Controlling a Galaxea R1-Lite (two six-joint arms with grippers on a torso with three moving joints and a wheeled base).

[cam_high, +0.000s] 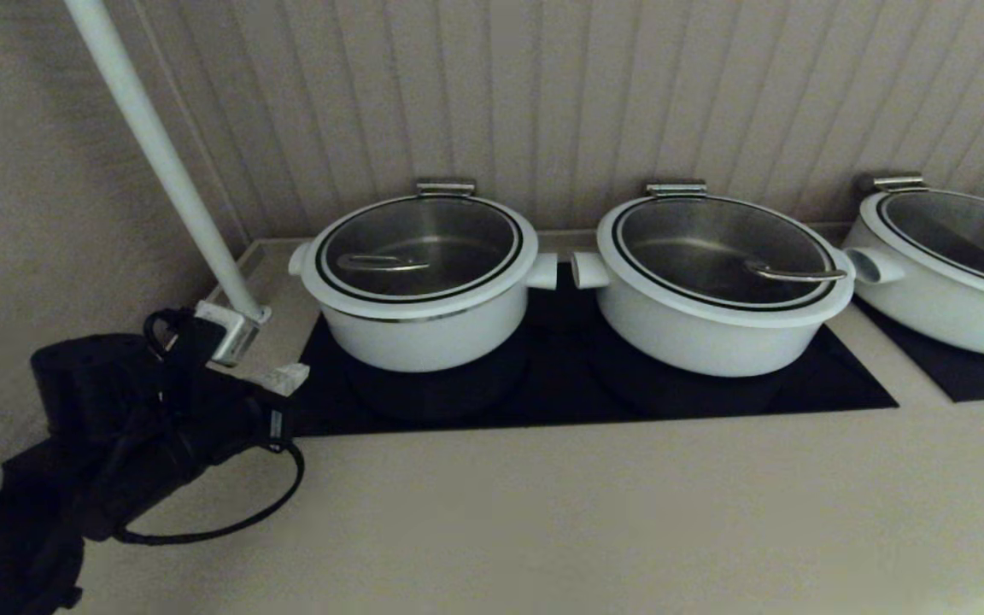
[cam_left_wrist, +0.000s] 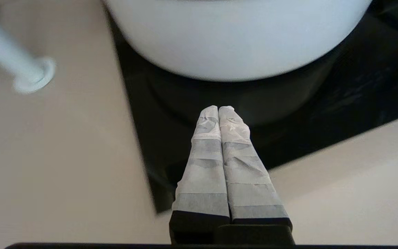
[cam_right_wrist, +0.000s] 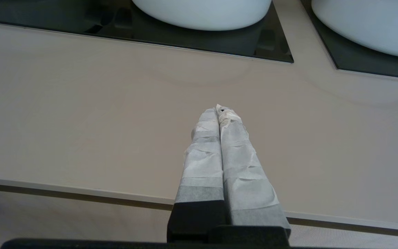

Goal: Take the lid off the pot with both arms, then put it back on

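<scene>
The pot (cam_high: 420, 329) is the leftmost of three: straight white sides, two stub handles, standing on a black cooktop panel (cam_high: 560, 384). The glass lid (cam_high: 458, 235) sits closed on it, its looped wire handle (cam_high: 381, 263) lying left of centre. My left gripper (cam_high: 289, 375) is shut and empty, low at the panel's front left corner, pointing at the pot's lower wall (cam_left_wrist: 237, 38); its fingers show pressed together in the left wrist view (cam_left_wrist: 218, 108). My right gripper (cam_right_wrist: 219, 108) is shut and empty over the bare counter near its front edge, outside the head view.
A wider tapering pot (cam_high: 714, 325) stands right of the task pot, and a third (cam_high: 945, 282) at the far right on its own panel. A slanted white pole (cam_high: 159, 162) meets the counter by my left wrist. The beige counter (cam_high: 586, 512) stretches in front.
</scene>
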